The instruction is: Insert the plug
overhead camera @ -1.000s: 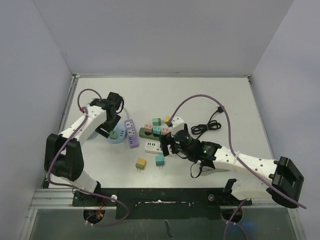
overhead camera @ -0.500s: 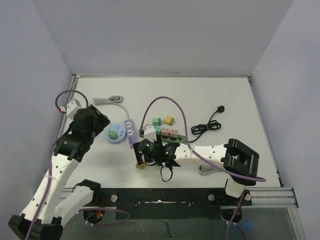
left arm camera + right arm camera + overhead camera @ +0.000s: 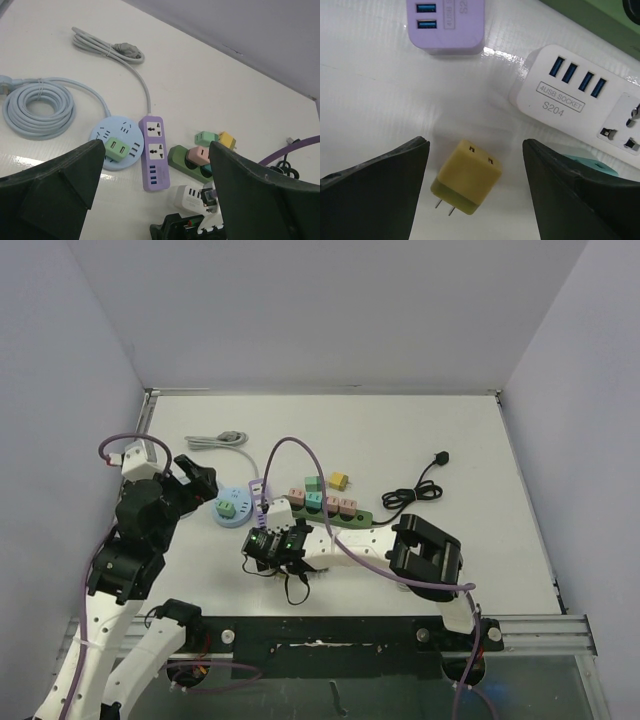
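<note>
Spread wide, my right gripper [image 3: 475,145] hangs low over the yellow plug [image 3: 465,182]. The plug lies on its side on the white table [image 3: 370,100] between my fingers, a gap on either side, prongs pointing back toward my wrist camera. Just beyond it sit the white power strip [image 3: 580,105] and the end of the purple strip [image 3: 445,25]. A teal plug [image 3: 582,165] peeks from behind one finger. My left gripper [image 3: 156,150] is likewise parted and empty, raised above the round blue socket hub [image 3: 102,135]. Pale grey walls [image 3: 320,310] enclose the table.
</note>
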### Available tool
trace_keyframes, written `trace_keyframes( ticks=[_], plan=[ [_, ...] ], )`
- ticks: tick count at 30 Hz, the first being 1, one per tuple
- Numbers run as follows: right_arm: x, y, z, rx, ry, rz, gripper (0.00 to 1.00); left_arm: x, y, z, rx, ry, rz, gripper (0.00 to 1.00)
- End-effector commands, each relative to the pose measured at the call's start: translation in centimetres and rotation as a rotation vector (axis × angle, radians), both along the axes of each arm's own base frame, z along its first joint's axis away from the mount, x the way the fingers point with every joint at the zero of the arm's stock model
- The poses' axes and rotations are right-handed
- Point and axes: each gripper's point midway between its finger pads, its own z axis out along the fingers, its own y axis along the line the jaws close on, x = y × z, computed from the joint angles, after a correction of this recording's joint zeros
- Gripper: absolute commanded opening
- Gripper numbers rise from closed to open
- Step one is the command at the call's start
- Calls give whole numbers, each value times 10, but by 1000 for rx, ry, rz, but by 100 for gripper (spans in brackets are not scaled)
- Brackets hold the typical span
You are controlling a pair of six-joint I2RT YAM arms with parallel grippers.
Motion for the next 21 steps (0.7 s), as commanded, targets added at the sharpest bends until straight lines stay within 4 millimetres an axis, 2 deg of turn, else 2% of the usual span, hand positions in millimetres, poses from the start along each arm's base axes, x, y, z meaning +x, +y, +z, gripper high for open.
trace_keyframes(
  ticks=[1,5,10,12,16,21],
  plan=[
    [1,-17,11,-73,-47,-50,75,4,-9,18,14,-56,-66,85],
    [-8,-23,15,-103,-46,4,68,5,-13,17,17,-48,-85,85],
    [-16,-18,11,-96,-3,70,60,7,-16,15,-1,-39,-93,84],
    [-20,-17,11,-97,14,90,62,8,-17,14,-5,-36,-93,84],
    [-23,-26,13,-108,25,75,68,9,-19,11,-6,-24,-102,84],
    [-31,-37,11,-99,54,71,67,12,-21,7,-14,-12,-104,84]
  ],
)
